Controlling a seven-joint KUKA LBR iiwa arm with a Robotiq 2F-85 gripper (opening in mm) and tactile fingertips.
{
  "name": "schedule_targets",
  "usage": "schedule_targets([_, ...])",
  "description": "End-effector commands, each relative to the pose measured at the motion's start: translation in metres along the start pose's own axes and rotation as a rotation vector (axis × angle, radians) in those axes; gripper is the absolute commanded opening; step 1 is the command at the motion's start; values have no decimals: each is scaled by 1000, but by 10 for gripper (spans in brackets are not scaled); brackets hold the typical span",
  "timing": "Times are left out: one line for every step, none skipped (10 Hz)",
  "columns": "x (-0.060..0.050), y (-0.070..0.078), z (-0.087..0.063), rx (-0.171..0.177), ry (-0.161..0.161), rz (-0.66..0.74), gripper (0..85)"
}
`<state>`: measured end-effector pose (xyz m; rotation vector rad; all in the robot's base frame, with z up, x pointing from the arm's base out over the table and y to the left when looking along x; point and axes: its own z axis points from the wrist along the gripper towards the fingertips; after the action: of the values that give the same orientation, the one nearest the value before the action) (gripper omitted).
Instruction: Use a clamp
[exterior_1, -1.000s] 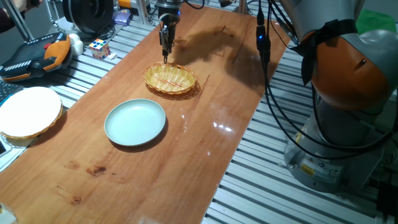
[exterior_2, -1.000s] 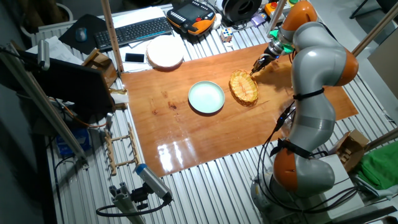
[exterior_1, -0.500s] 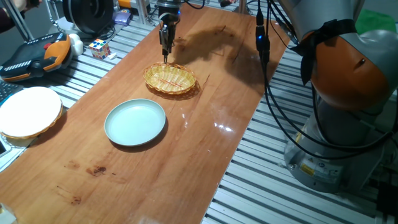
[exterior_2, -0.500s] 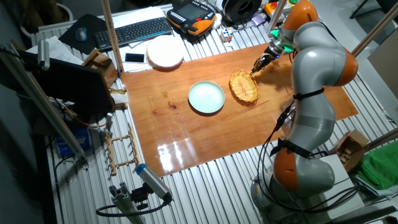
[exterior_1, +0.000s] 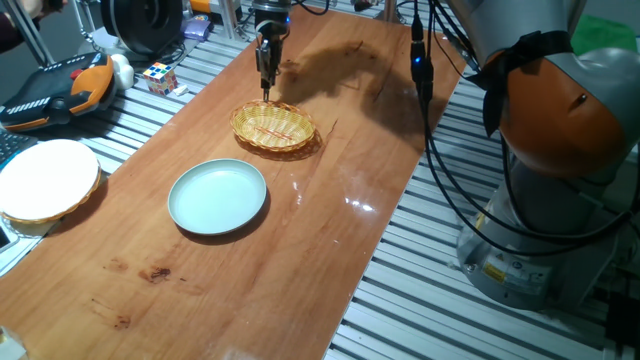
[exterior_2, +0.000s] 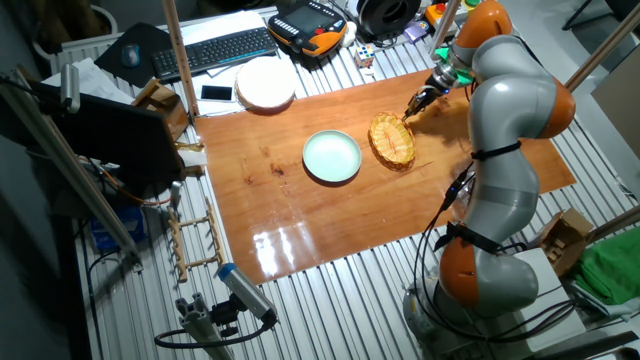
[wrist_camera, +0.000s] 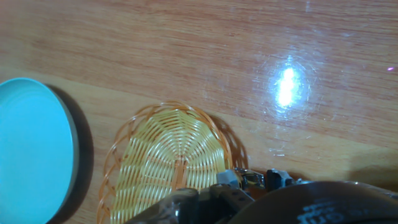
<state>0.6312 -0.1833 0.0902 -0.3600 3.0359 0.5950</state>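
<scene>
My black gripper (exterior_1: 265, 78) hangs just above the table at the far rim of the wicker basket (exterior_1: 273, 128). Its fingers point down, a little apart, with nothing between them. In the hand view the two fingertips (wrist_camera: 229, 178) sit at the bottom edge with nothing between them, beside the basket's rim (wrist_camera: 168, 158). The other fixed view shows the gripper (exterior_2: 412, 103) at the basket's far end (exterior_2: 392, 140). The basket looks empty.
A pale blue plate (exterior_1: 217, 197) lies on the wooden table in front of the basket; it also shows in the other views (exterior_2: 332, 157) (wrist_camera: 31, 149). A white round dish (exterior_1: 45, 178), a Rubik's cube (exterior_1: 160, 76) and an orange-black pendant (exterior_1: 60, 90) lie off the table's left side.
</scene>
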Motion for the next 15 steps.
schedule_targets([0,0,0,0,0,0,337])
schedule_targets([0,0,0,0,0,0,333])
schedule_targets([0,1,-1,0,1,0,320])
schedule_targets([0,1,-1,2,4,0,283])
schedule_targets([0,1,-2,3,7,-2,240])
schedule_targets([0,1,-2,7,11,-8,187])
schedule_targets([0,2,-2,8,11,-11,130])
schedule_targets([0,2,-3,8,14,-14,50])
schedule_targets([0,3,-4,9,16,-15,7])
schedule_targets([0,4,-5,12,15,-15,7])
schedule_targets([1,5,-6,17,16,-13,7])
schedule_targets([1,6,-9,23,16,-10,7])
schedule_targets([1,10,-15,37,18,-5,7])
schedule_targets([1,13,-19,49,18,1,7])
schedule_targets([1,19,-23,62,19,9,7])
